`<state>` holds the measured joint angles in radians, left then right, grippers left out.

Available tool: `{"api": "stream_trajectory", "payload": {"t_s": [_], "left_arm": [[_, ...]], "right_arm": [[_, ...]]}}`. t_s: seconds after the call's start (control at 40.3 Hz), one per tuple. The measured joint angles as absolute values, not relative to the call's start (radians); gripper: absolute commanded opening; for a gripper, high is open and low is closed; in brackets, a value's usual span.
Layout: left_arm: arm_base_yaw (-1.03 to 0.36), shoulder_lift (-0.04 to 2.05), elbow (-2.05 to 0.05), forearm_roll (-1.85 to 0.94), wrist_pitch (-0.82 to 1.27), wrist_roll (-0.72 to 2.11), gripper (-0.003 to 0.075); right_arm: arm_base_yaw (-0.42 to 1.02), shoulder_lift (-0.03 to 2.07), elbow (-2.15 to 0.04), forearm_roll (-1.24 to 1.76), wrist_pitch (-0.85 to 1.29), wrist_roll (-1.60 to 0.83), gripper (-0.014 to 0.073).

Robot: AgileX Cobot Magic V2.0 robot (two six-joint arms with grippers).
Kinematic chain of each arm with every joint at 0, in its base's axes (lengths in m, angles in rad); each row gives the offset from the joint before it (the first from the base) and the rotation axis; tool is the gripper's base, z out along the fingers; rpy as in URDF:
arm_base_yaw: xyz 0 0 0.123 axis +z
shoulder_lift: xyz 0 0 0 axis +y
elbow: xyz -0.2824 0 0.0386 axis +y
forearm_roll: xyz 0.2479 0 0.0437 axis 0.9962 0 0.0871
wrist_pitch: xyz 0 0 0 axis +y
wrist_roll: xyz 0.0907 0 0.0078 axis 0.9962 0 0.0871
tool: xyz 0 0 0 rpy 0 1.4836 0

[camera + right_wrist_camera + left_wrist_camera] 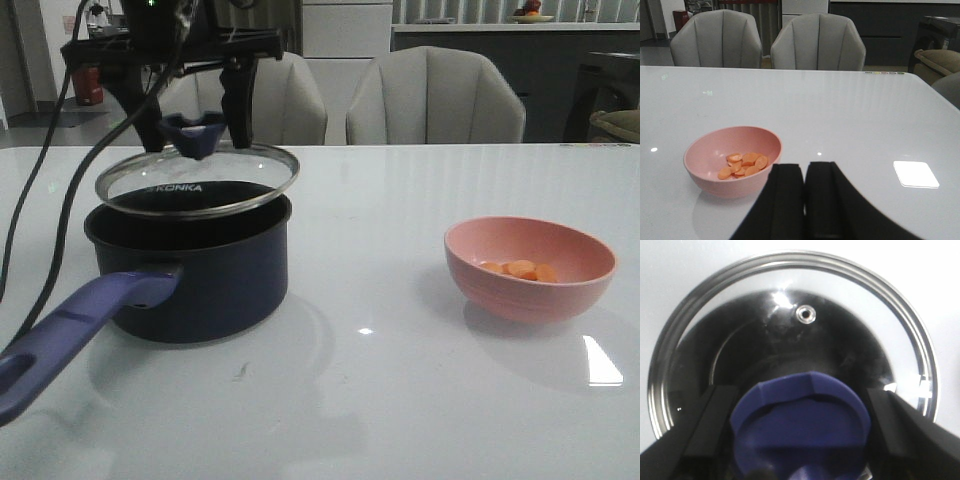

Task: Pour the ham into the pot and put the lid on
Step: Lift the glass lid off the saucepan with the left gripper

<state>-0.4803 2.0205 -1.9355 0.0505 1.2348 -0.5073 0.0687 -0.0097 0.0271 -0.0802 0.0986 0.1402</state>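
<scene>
The dark navy pot (pixel 200 275) stands at the left of the table, its purple-blue handle (pixel 80 320) pointing toward the front left. My left gripper (pixel 195 125) is shut on the blue knob (pixel 194 132) of the glass lid (pixel 197 185) and holds the lid slightly tilted just over the pot's opening. In the left wrist view the fingers (pixel 722 415) press both sides of the knob (pixel 800 405). The ham (pixel 520 269) lies in the pink bowl (pixel 530 290) at the right. My right gripper (pixel 805 172) is shut and empty beside the bowl (pixel 705 175), with the ham (pixel 742 164) showing inside it.
Two grey chairs (pixel 435 100) stand behind the table's far edge. A black cable (pixel 40 180) hangs from the left arm, left of the pot. The white table (pixel 370 400) shows a bright light reflection at the right front.
</scene>
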Motion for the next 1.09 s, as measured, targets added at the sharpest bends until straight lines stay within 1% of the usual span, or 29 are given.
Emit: {"api": "stream_trajectory", "payload": {"t_s": [0.199,0.373,0.571,0.869,1.093], "left_arm": [[-0.446,2.02,-1.989,0.023,1.249,-0.437,0.0321],[-0.356,2.011,-1.993,-0.089,1.253,-0.332,0.0321],[-0.258,1.961,-1.986,-0.06,1.255,-0.257,0.0321],[-0.083,1.876,-1.868,-0.032,1.257,-0.153,0.0318],[0.047,1.856,-1.702,-0.022,1.244,-0.119,0.0318]], "right_arm": [[0.069,-0.01,0.027,-0.08,0.099,0.14,0.0149],[0.069,-0.01,0.027,-0.08,0.099,0.14,0.0149],[0.069,-0.01,0.027,-0.08,0.099,0.14,0.0149],[0.069,-0.01,0.027,-0.08,0.099,0.14,0.0149],[0.069,-0.01,0.027,-0.08,0.099,0.14,0.0149]]}}
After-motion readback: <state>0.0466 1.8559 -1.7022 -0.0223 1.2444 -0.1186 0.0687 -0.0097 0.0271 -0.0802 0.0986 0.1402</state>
